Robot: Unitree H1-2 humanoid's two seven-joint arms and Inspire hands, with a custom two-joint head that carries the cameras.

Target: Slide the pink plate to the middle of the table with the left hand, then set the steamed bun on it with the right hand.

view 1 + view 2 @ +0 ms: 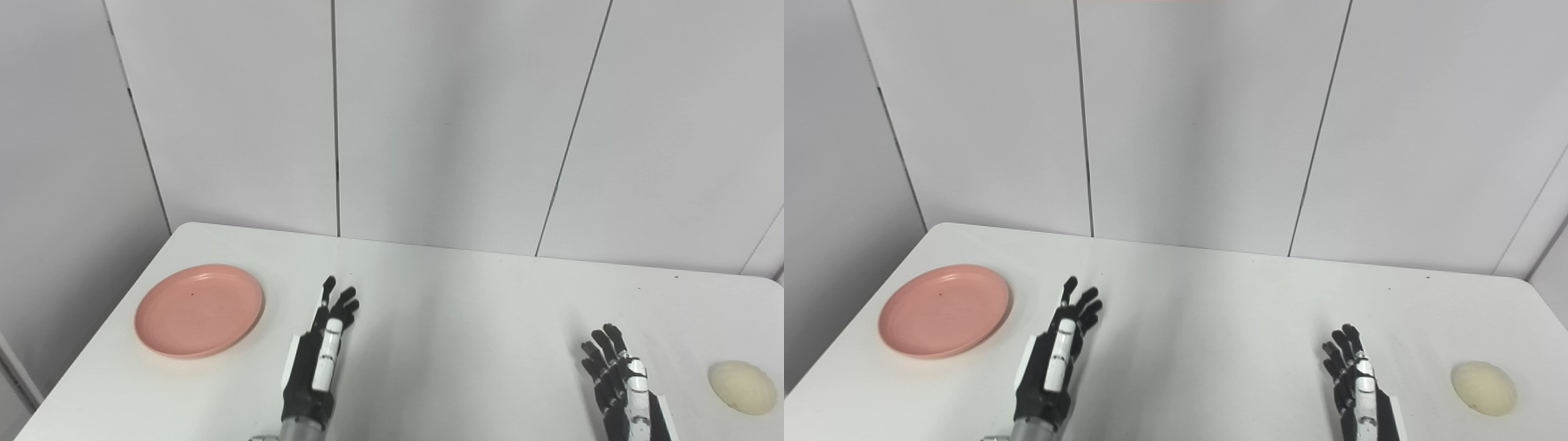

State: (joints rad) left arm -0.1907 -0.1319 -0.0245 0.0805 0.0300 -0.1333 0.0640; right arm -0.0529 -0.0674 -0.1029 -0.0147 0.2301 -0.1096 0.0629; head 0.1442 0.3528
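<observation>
A smooth white rectangular table with rounded far corners fills the lower half of the view. Behind it stands a pale grey panelled wall, split by thin dark vertical seams. Soft, even light falls across both, leaving only faint shadows on the tabletop.

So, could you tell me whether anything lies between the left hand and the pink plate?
Nothing visible does: only bare white table separates the open left hand from the round pink plastic plate.
</observation>
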